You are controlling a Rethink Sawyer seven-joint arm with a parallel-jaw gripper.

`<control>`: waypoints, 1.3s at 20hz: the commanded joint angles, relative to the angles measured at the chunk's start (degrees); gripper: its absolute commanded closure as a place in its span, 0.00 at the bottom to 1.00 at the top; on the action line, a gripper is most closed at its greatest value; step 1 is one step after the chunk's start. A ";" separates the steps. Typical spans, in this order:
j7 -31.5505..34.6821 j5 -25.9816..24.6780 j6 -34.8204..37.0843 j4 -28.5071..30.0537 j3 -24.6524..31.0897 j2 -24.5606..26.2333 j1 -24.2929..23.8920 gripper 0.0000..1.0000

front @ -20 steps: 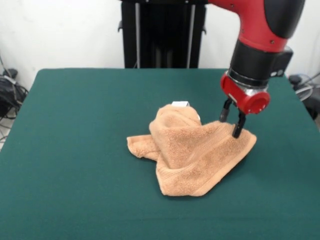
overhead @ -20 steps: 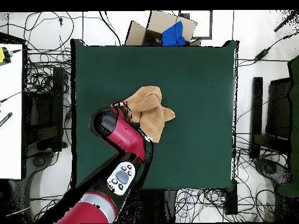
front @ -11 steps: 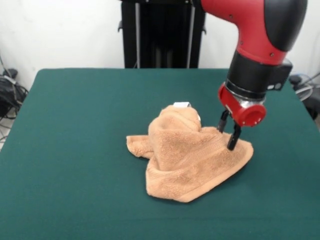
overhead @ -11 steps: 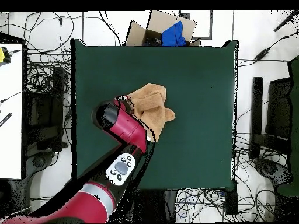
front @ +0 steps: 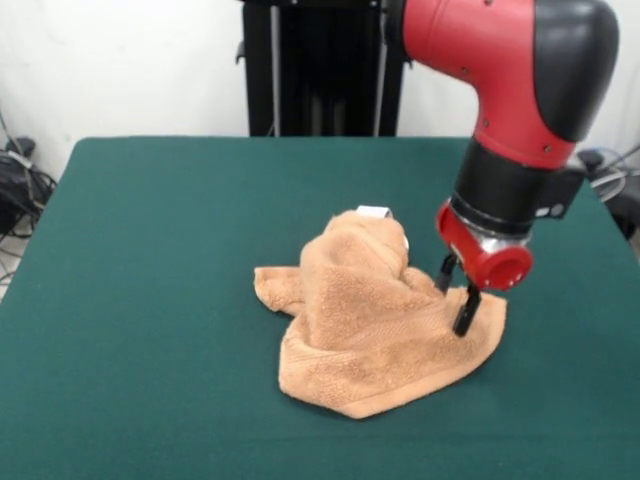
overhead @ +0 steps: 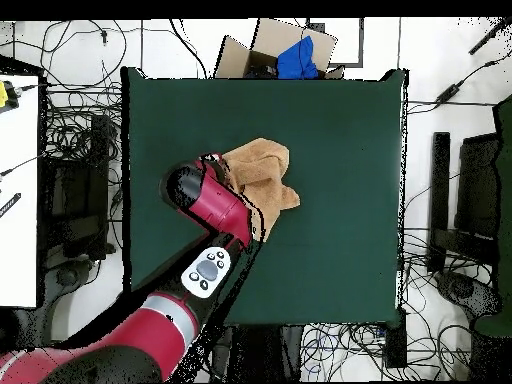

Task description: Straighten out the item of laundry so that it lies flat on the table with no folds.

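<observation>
The item of laundry (front: 370, 320) is an orange-tan towel, heaped and creased in the middle of the green table (front: 150, 250). Its white label (front: 373, 211) sticks up at the far side of the hump. A flatter flap spreads toward the near edge. My gripper (front: 456, 295) is at the towel's right corner, low over the table, with its black fingers open and pressed into the cloth. In the overhead view the towel (overhead: 264, 178) lies left of the centre of the table (overhead: 340, 130), and the red arm (overhead: 205, 200) covers its left edge and hides the gripper.
A black pedestal (front: 325, 65) stands behind the table. In the overhead view a cardboard box (overhead: 285, 50) with something blue in it sits past the table's top edge. Cables cover the floor around it, and a white desk (overhead: 18, 200) stands at the left.
My gripper has moved toward the near edge of the table, pulling the towel's right corner with it. The towel's front flap has spread further forward and to the left.
</observation>
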 commanded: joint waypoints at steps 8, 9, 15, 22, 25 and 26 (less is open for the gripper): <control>20.20 5.76 -2.97 -15.26 -7.87 17.11 -3.11 0.00; 20.64 6.16 -2.78 -16.41 -8.84 18.06 -3.27 0.00; 18.97 5.95 -3.87 -19.39 -12.63 20.50 -5.30 0.00; 9.86 -0.09 -5.11 -16.93 -10.03 15.33 -9.18 0.00; 8.70 -1.44 -2.61 -14.74 -8.65 12.33 -8.84 0.00; 8.95 -1.72 -1.77 -13.98 -8.51 11.46 -8.34 0.00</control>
